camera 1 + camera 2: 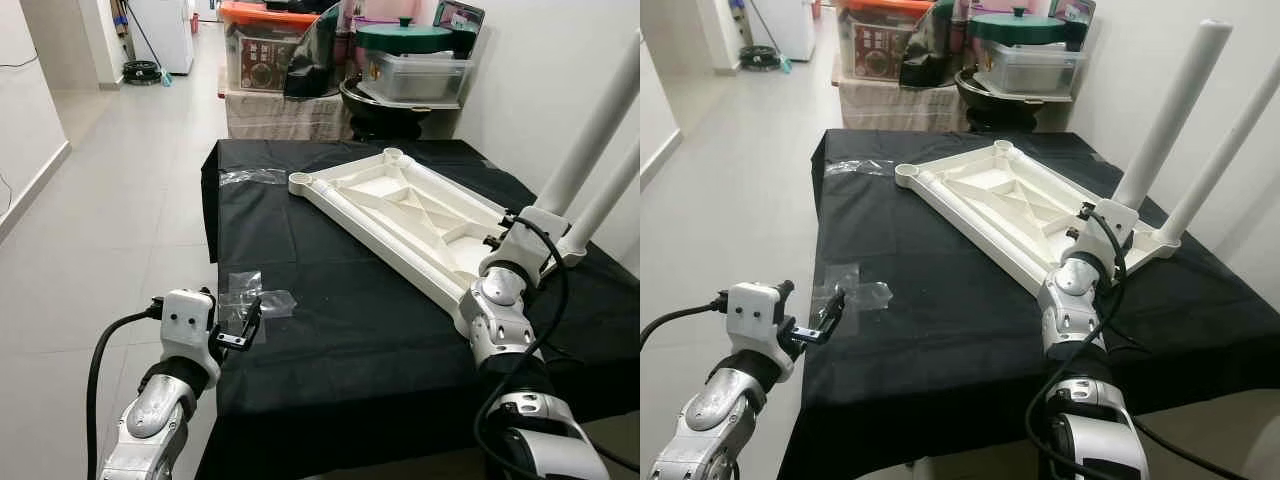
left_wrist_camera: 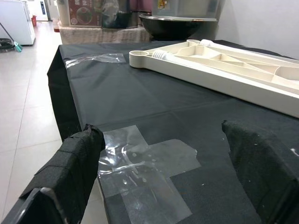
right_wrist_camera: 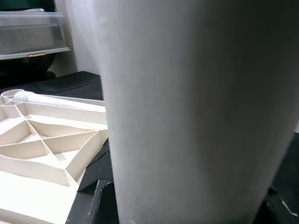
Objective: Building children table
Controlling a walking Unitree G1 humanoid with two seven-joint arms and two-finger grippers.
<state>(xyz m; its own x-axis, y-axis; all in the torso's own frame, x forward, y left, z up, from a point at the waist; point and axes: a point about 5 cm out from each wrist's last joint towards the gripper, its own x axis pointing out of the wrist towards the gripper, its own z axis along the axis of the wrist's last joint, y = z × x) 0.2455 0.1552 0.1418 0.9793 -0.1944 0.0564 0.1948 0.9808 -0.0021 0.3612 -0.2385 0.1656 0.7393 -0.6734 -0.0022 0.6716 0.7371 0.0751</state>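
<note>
Tape (image 1: 250,296) lies on the black cloth (image 1: 340,340) under the left gripper (image 1: 238,330), fingers apart and empty. Farther on, the right gripper (image 1: 1102,222) clamps a white leg (image 1: 1160,135) standing on the upturned tabletop (image 1: 1000,205); bins (image 1: 415,70) sit behind.

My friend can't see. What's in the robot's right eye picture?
A white table top lies upside down on a black cloth, with two white legs standing up from its near corners. The right gripper is at the nearer leg; the left gripper hovers open by clear tape.
</note>
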